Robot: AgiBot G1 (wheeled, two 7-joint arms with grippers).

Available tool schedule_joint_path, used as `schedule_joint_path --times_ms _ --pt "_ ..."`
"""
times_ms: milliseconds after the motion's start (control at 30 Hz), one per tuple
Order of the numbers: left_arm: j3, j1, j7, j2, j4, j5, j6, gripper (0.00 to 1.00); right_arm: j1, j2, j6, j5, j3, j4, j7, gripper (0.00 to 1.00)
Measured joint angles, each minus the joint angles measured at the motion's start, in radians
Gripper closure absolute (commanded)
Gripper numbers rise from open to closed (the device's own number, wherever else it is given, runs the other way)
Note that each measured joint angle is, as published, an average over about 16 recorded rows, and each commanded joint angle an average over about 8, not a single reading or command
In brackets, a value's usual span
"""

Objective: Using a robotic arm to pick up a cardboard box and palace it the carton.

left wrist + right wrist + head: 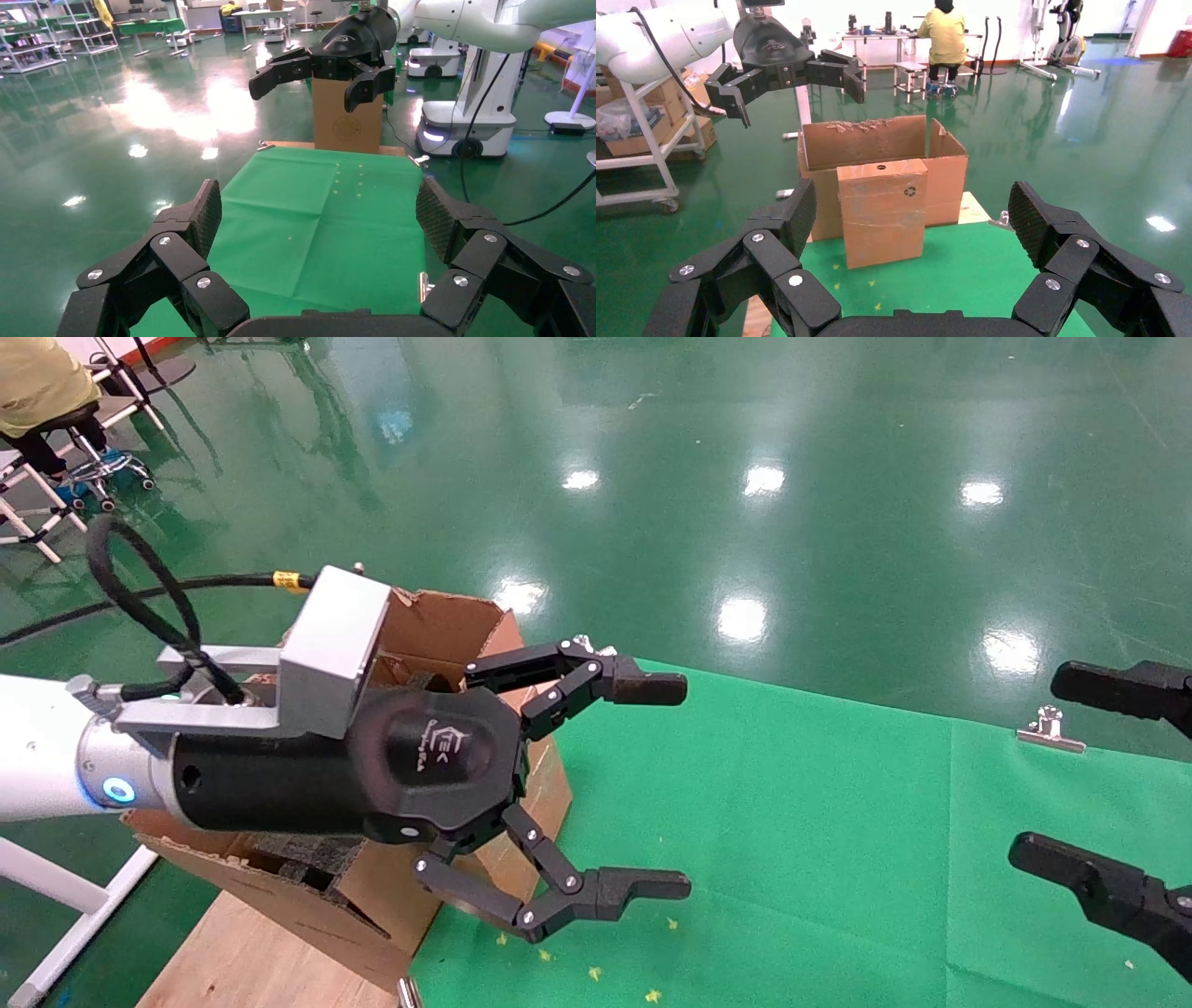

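Observation:
The small cardboard box stands upright on the green cloth, right in front of the carton, with its round hole and recycling mark showing. In the head view my left gripper hides it. The carton, with ragged flaps and black foam, stands at the cloth's left end. My left gripper is open and empty, raised beside the carton; it also shows in its own wrist view. My right gripper is open and empty at the right edge and faces the box from some distance.
A wooden board lies under the carton. A metal clip holds the cloth's far edge. Another brown box stands beyond the cloth's right end. A seated person is far off on the glossy green floor.

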Motion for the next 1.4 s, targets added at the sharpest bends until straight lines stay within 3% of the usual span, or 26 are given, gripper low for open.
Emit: schedule_joint_path --times_ms 567,600,833,867,1167,1400 --pt "0.000 0.000 0.000 0.000 0.000 0.000 0.000 0.00 0.000 0.000 0.000 0.000 0.000 0.000 0.000 0.00" --pt "0.000 0.000 0.000 0.000 0.000 0.000 0.000 0.00 0.000 0.000 0.000 0.000 0.000 0.000 0.000 0.06" --pt "0.000 0.000 0.000 0.000 0.000 0.000 0.000 0.00 0.000 0.000 0.000 0.000 0.000 0.000 0.000 0.93" --pt "0.000 -0.001 0.000 -0.001 0.001 0.001 0.000 0.00 0.000 0.000 0.000 0.000 0.000 0.000 0.000 1.00" --pt "0.013 -0.032 -0.044 -0.034 0.004 0.050 -0.012 0.00 0.000 0.000 0.000 0.000 0.000 0.000 0.000 1.00" --pt "0.055 -0.102 -0.163 -0.093 -0.013 0.173 -0.030 0.00 0.000 0.000 0.000 0.000 0.000 0.000 0.000 1.00"
